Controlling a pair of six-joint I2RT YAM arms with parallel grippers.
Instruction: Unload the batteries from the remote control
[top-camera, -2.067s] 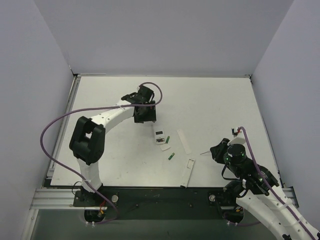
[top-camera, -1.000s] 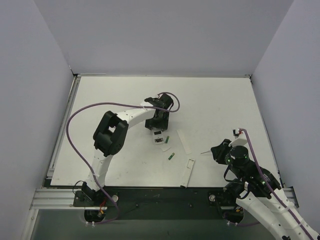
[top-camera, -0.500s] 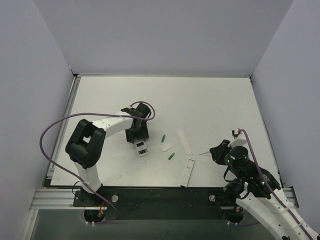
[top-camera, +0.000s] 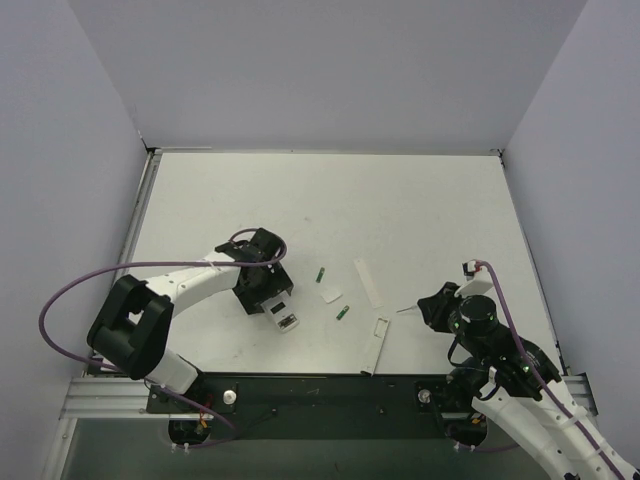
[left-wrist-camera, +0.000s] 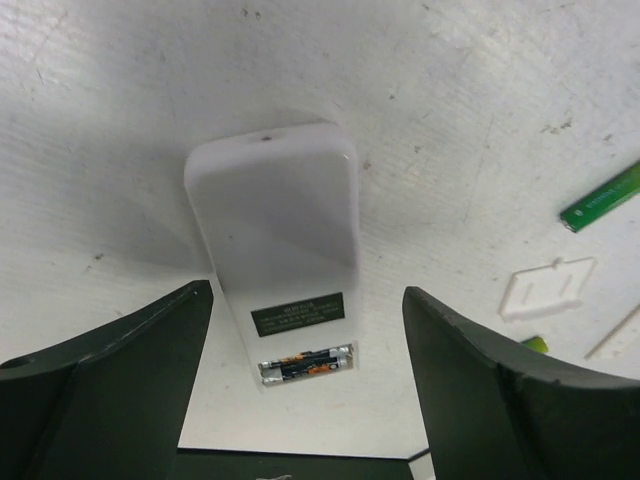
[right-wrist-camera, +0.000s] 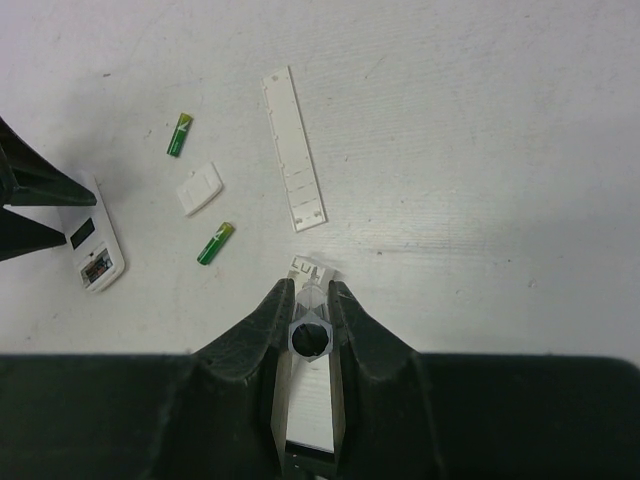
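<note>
White and round-cornered, a small plastic remote (left-wrist-camera: 275, 220) lies back-up on the pale surface (top-camera: 420, 200) between the dark fingers of the left pincer (left-wrist-camera: 306, 288). Those fingers stand wide apart, with a gap on either side of the remote. At the remote's end farthest from that pincer's wrist, the uncovered compartment holds two slim dark batteries with orange print (left-wrist-camera: 305, 362).

The right pincer (right-wrist-camera: 309, 288) has its fingers drawn together on a thin clear stick (right-wrist-camera: 308, 338). Directly beneath it lies a long narrow white remote (right-wrist-camera: 310, 410), and straight ahead of its tips is a long flat white cover strip (right-wrist-camera: 293, 150). Ahead and to its left, a nearer green battery (right-wrist-camera: 215, 243) and a farther green battery (right-wrist-camera: 180, 135) lie loose on the surface. A small square white cover piece (right-wrist-camera: 200, 188) sits between them, touching neither.
</note>
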